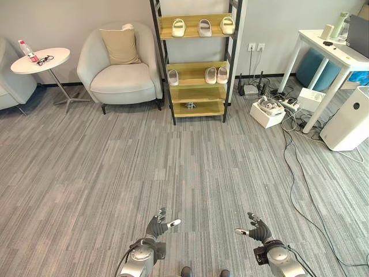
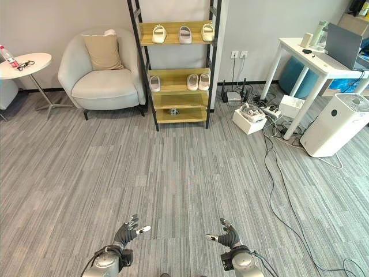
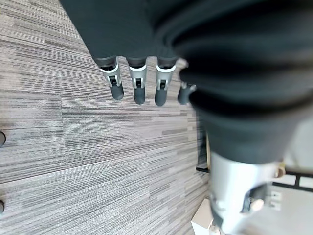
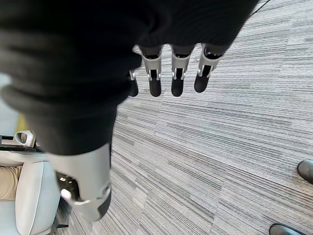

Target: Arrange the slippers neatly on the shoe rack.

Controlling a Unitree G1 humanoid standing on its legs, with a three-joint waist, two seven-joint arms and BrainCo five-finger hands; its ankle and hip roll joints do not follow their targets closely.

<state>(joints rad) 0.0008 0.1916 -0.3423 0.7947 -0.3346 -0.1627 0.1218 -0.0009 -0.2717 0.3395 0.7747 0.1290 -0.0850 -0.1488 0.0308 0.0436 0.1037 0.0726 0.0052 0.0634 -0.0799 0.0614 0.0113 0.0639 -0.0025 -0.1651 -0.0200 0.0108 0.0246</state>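
1. The shoe rack (image 1: 196,60) stands at the top centre of the frame, against the wall and well apart from the robot, with grey floor between.
2. Its top shelf carries three pale slippers (image 1: 204,27) spaced in a row. The middle shelf holds a single slipper (image 1: 173,77) at its left end and a close pair (image 1: 217,75) at its right. A small dark object (image 1: 191,105) lies on the lowest shelf; what it is cannot be made out.
3. All the slippers in sight are on the rack, so the task looks largely done; what may be left is moving the single slipper closer to the pair.
4. The left hand (image 1: 159,225) and right hand (image 1: 255,229) hang at the bottom centre, fingers relaxed and spread, holding nothing.
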